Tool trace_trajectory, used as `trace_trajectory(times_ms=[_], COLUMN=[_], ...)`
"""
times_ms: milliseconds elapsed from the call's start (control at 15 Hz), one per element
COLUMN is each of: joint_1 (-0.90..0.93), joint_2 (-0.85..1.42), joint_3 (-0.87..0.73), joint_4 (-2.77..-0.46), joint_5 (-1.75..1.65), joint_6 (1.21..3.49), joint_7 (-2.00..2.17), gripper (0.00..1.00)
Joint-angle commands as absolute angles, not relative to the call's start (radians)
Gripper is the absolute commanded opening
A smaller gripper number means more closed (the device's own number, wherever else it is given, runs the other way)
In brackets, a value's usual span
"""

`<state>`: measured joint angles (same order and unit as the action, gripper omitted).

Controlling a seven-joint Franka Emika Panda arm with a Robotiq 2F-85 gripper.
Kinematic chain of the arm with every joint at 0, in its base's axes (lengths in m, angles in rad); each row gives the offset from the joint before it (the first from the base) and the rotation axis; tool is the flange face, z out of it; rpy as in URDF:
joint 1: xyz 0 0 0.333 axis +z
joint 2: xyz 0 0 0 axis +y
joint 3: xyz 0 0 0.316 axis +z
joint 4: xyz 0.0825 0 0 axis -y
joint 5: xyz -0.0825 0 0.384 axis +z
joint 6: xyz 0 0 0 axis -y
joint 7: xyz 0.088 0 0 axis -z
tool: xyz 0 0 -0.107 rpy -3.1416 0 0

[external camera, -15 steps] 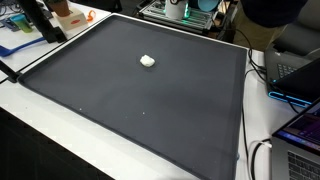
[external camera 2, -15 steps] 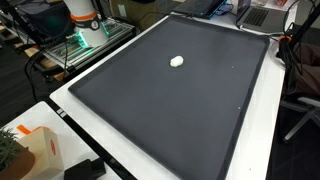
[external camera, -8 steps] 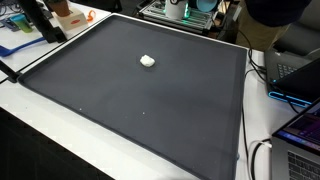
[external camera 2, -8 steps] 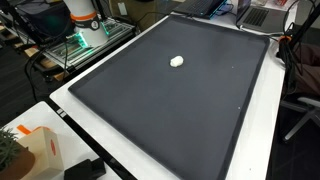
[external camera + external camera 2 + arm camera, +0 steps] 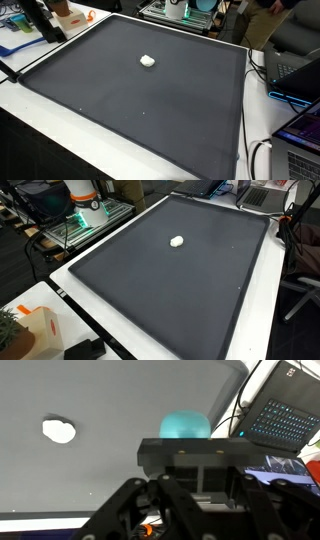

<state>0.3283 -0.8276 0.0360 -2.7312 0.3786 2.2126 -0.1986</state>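
In an exterior view the white tabletop (image 5: 60, 115) carries a large dark mat (image 5: 150, 115) that covers most of it. A small white lump (image 5: 147, 61) lies alone on the mat, well in from every edge and nearer the far edge than the near one. Laptops (image 5: 298, 125) sit past the mat's right edge.

In an exterior view from another side, the white lump (image 5: 177, 241) again lies on the mat (image 5: 180, 295), in the half toward the far edge and well clear of the corners. The tabletop (image 5: 85, 305) shows as a pale border along the near-left edge, with an orange-and-white box (image 5: 40, 330) at its near corner.

In the wrist view the tool (image 5: 195, 468) rises from the bottom edge, its jaws about half open. A rounded teal dome (image 5: 185, 425) shows just above its tip; whether the tool grips or touches it cannot be told. The white lump (image 5: 58, 430) lies on the mat (image 5: 100, 475) well apart from the tool, toward the left. An open laptop (image 5: 285, 420) stands beyond the mat's corner
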Motion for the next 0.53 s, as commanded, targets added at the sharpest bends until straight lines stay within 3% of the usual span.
trace_trajectory(times_ms=[0,267,333,467], joint_1=[0.327,0.327,0.327,0.278], joint_2=[-0.828,-0.829,-0.829,-0.734], joint_3=[0.036,0.036,0.036,0.085], joint_4=[-2.73,-2.73,-2.73,-2.641], joint_5=[0.378,0.378,0.378,0.271], joint_6=[2.21,2.21,2.21,2.198], joint_7=[-0.199,-0.199,-0.199,-0.177], gripper=[0.46,0.46,0.21,0.21])
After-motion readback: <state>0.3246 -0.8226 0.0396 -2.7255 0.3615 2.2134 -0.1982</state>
